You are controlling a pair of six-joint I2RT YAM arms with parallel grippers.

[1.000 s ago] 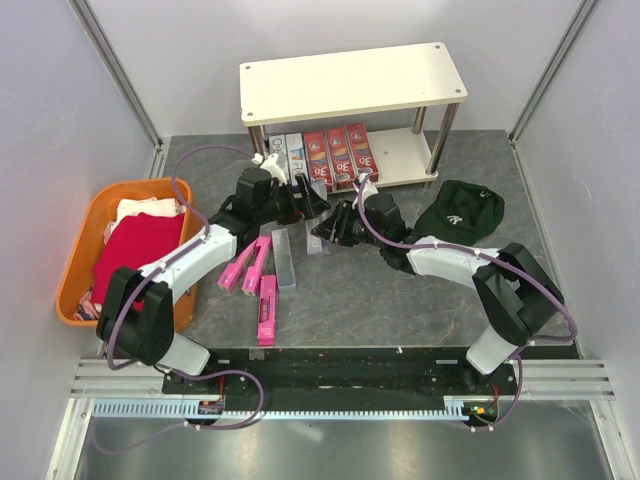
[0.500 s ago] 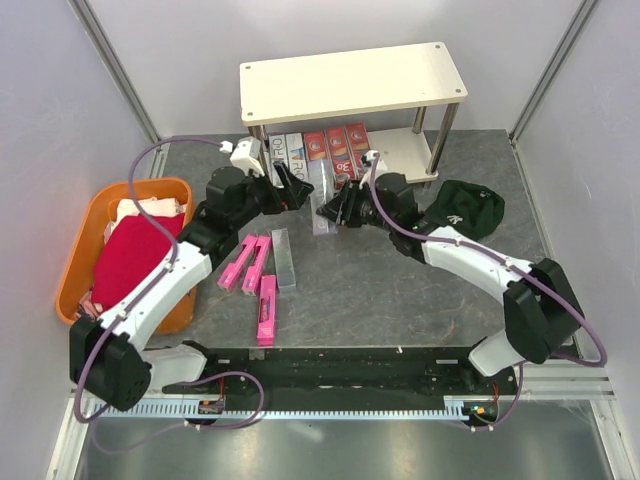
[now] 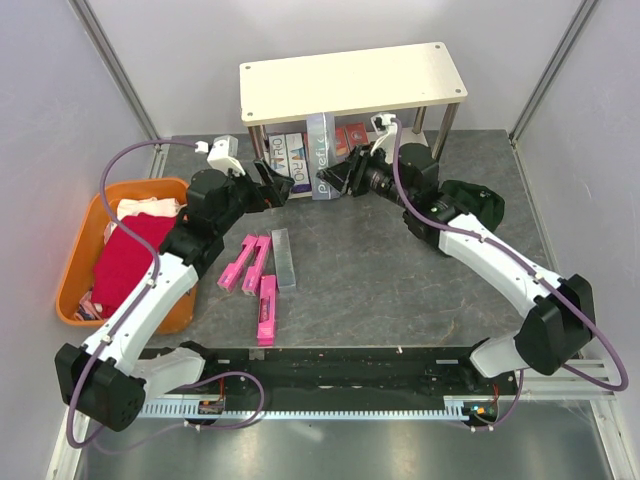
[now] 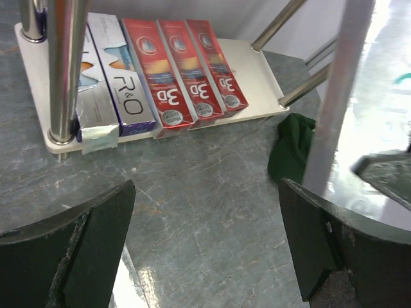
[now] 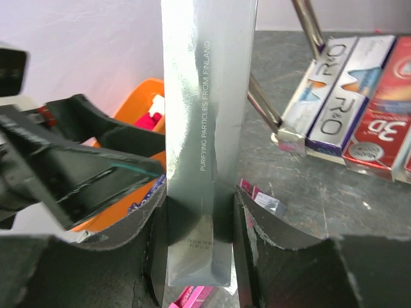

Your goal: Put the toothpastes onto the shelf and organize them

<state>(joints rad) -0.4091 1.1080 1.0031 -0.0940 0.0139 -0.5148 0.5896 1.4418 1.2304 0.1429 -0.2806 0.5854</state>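
The right gripper (image 5: 200,206) was clamped on the lower end of a silver toothpaste box (image 5: 205,96), whose long axis ran straight up out of the jaws, so the box stood nearly on end just in front of the shelf (image 3: 350,80), before its left-centre. The red boxes (image 4: 192,64) on the lower board (image 4: 255,72) lay flat, ends facing outward, with bare board to their right; the held box was being raised toward the top board, though its exact tilt was hard to judge from above. The left gripper (image 4: 205,239), jaws wide apart and empty, hovered nearby, nearer the pink boxes (image 3: 255,265) on the table (image 3: 400,290).
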